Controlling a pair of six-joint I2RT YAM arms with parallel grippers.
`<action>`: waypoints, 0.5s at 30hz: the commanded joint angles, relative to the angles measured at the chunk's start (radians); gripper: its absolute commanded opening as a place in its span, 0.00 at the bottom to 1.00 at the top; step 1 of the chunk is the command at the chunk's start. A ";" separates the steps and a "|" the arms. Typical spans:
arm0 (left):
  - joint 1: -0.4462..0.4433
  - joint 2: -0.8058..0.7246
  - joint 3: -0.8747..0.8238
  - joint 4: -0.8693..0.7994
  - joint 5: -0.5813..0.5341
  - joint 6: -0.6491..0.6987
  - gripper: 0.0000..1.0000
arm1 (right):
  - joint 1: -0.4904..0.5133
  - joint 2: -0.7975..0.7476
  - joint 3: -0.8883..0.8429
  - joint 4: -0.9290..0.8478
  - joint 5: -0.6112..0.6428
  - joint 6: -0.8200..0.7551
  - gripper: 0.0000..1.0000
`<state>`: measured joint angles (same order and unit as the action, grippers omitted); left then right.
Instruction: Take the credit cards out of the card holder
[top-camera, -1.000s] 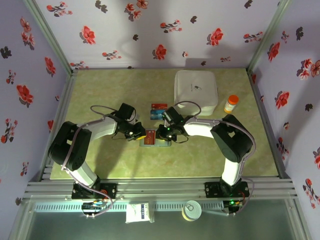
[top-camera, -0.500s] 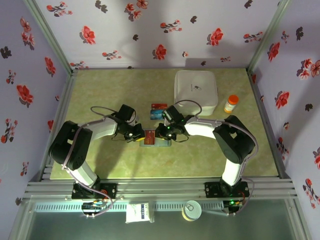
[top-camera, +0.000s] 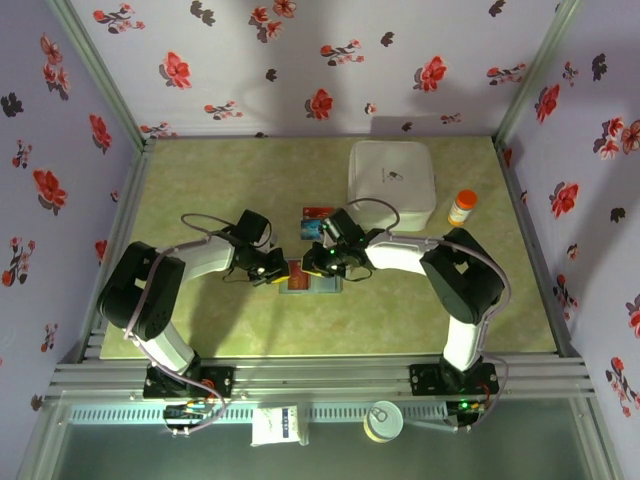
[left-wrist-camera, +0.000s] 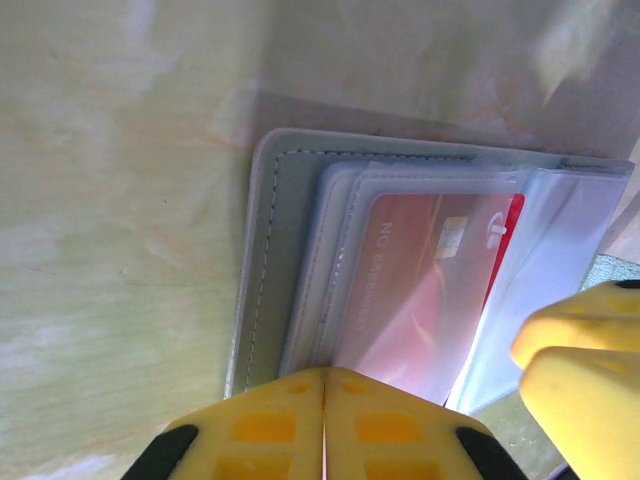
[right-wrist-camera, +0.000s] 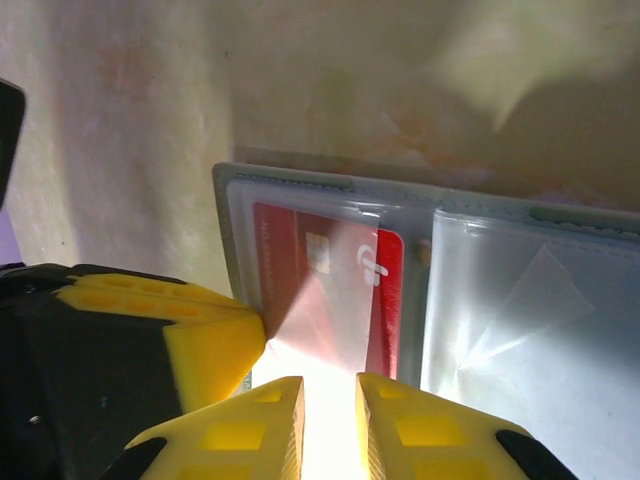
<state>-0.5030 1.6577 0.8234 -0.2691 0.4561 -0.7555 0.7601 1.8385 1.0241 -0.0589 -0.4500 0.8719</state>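
Shift leftward: we see the right claw (right-wrist-camera: 329, 405), slightly parted, now over the red credit card (right-wrist-camera: 318, 268) in the open card holder (top-camera: 312, 283), seemingly not gripping yet; left claw (left-wrist-camera: 325, 412) rests shut at its edge

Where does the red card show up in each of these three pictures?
Top external: red card near the picture's middle, in the card holder's left half.
Left wrist: red card centre-right, under clear sleeves.
Right wrist: red card centre, slightly left.
Shared landmark: the card holder's grey edge, left of the card.
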 joint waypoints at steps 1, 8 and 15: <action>0.006 0.002 -0.018 -0.028 -0.020 0.015 0.08 | 0.010 0.022 0.023 0.011 -0.018 0.014 0.22; 0.006 0.004 -0.015 -0.027 -0.020 0.014 0.08 | 0.012 0.043 0.019 0.044 -0.037 0.033 0.23; 0.006 -0.002 -0.013 -0.032 -0.019 0.013 0.08 | 0.015 0.059 0.033 0.057 -0.054 0.047 0.24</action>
<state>-0.5030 1.6577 0.8234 -0.2691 0.4557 -0.7555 0.7643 1.8816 1.0271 -0.0170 -0.4805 0.9016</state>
